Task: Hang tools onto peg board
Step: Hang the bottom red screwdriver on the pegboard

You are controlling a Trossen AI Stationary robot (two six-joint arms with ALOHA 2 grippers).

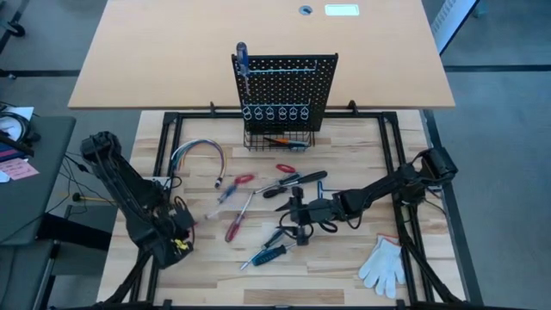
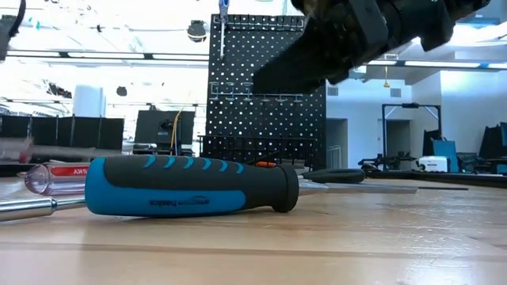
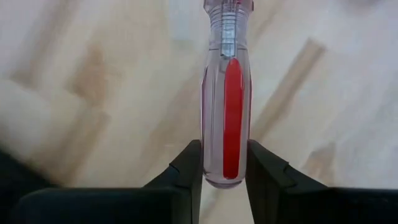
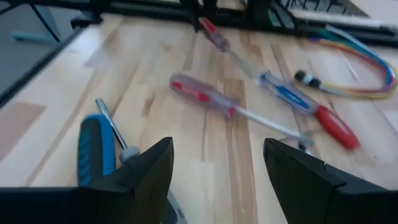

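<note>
The black peg board [image 1: 284,86] stands upright at the table's far middle, with a blue-handled screwdriver [image 1: 242,60] hanging at its top left. Several tools lie loose on the table's middle, among them a clear red-striped screwdriver [image 1: 232,226] and a blue-and-black one [image 1: 269,252]. At the near left, my left gripper [image 3: 225,155] points steeply down and is shut on another clear-handled screwdriver with a red stripe [image 3: 227,93]. My right gripper [image 4: 217,180] hovers open over the middle of the table, beside the blue-and-black handle [image 4: 93,149], with nothing between its fingers. My left gripper pinches the butt end of the clear red-striped handle [image 3: 225,174] between its two fingers [image 3: 189,165], one on each side. The fingers come from above, slanting down, and lie along the handle, which runs away from them. Whether the screwdriver is clear of the table I cannot tell.
A looped bundle of coloured wires [image 1: 198,155] lies at the far left and a white glove [image 1: 383,267] at the near right. A wire basket [image 1: 275,138] sits at the peg board's base. Red pliers [image 1: 284,169] and a black-handled tool [image 1: 297,183] lie before it.
</note>
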